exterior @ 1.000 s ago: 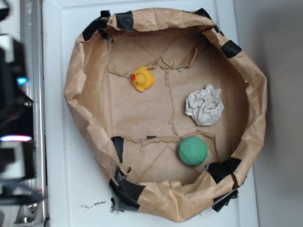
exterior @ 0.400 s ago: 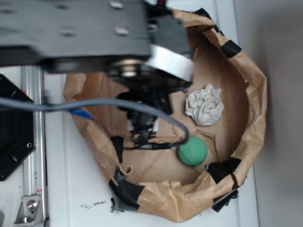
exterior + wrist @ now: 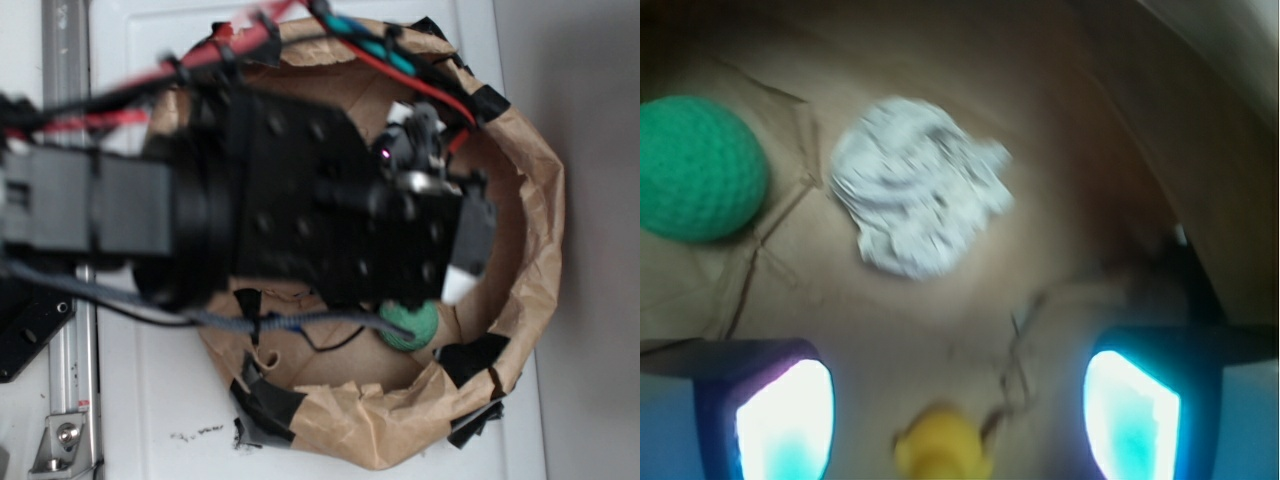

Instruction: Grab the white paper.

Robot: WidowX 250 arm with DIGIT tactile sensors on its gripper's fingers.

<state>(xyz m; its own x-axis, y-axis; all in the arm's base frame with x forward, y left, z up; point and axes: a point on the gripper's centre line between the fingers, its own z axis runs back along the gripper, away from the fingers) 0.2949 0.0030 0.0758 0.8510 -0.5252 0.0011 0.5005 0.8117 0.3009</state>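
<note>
Swinging in since a moment ago, the arm [image 3: 250, 215] now covers most of the brown paper bowl [image 3: 530, 180]. Its fingers [image 3: 785, 415] are spread wide, holding nothing. Ahead between them lies the white paper [image 3: 915, 185], beside the green ball [image 3: 695, 165].

Item count, wrist view:
- One white paper [image 3: 917, 199] wad, at 12 o'clock.
- One green ball [image 3: 698, 167], at 10 o'clock.
- One yellow toy [image 3: 940, 447], at 6 o'clock.
- One brown paper liner [image 3: 1070, 150].
- Two gripper fingers [image 3: 780, 405], at 7 and 5 o'clock.
</note>
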